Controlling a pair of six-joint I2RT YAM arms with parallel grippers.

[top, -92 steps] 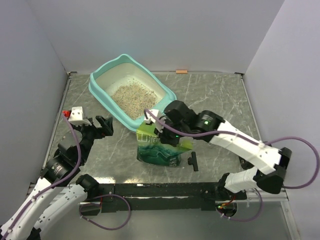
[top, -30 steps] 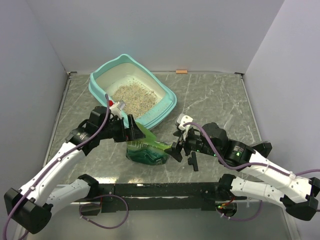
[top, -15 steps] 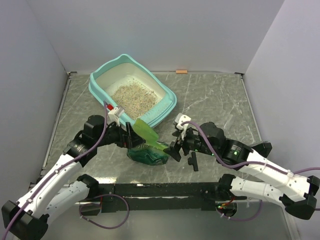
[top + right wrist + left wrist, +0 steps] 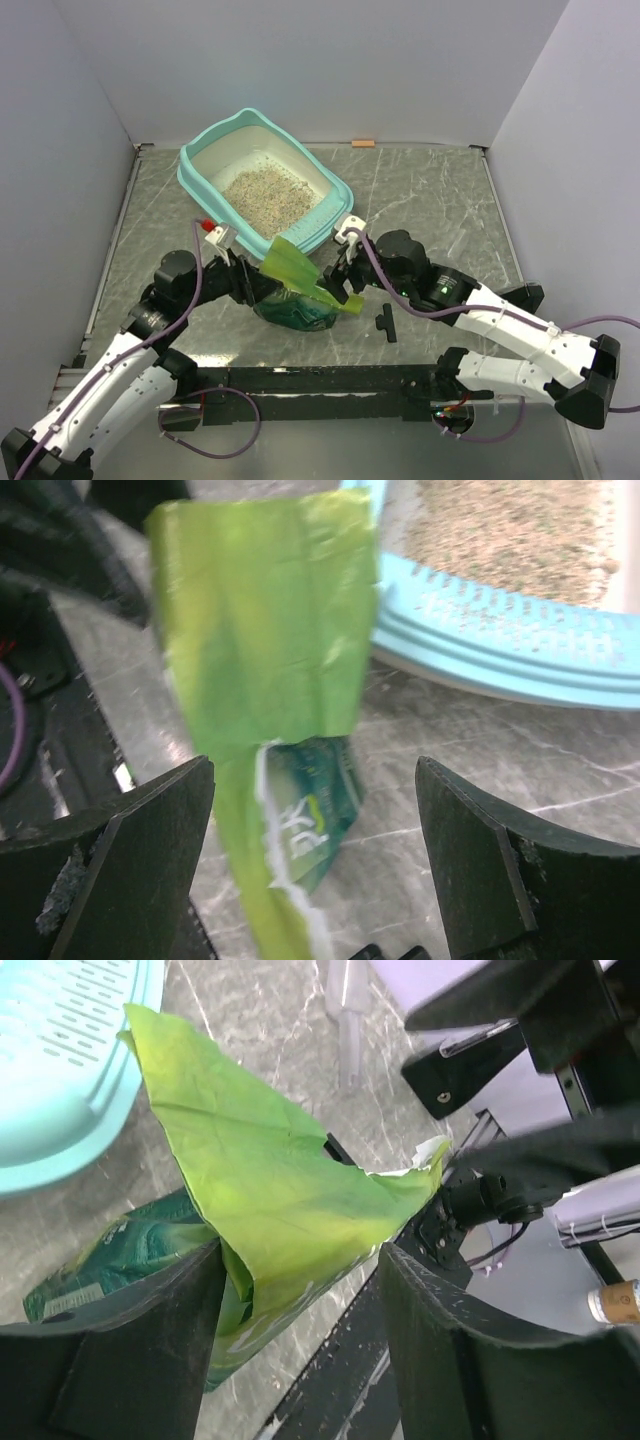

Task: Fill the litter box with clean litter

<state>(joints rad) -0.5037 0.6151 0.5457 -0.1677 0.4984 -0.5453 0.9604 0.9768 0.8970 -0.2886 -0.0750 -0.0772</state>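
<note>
The teal litter box [image 4: 205, 155] stands at the back left with a patch of beige clean litter [image 4: 266, 190] on its white floor. Its ribbed rim [image 4: 60, 1050] [image 4: 500, 640] shows in both wrist views, and litter [image 4: 500, 530] shows in the right one. A green crinkled pouch [image 4: 295, 305] lies just in front of the box, with its torn flap [image 4: 288, 265] sticking up. My left gripper [image 4: 258, 287] [image 4: 300, 1290] straddles the pouch [image 4: 270, 1190]; the left finger touches it and a gap remains at the right finger. My right gripper [image 4: 340, 283] [image 4: 312, 810] is wide open facing the flap [image 4: 260, 630].
A small black T-shaped part [image 4: 386, 322] lies right of the pouch. An orange scrap [image 4: 363, 143] sits at the back wall. Grey walls close in the marble table on three sides, and a black rail [image 4: 330, 380] runs along the near edge.
My left jaws have narrowed around the pouch. The right gripper has opened wide and turned. The flap now stands higher and the pouch has shifted a little.
</note>
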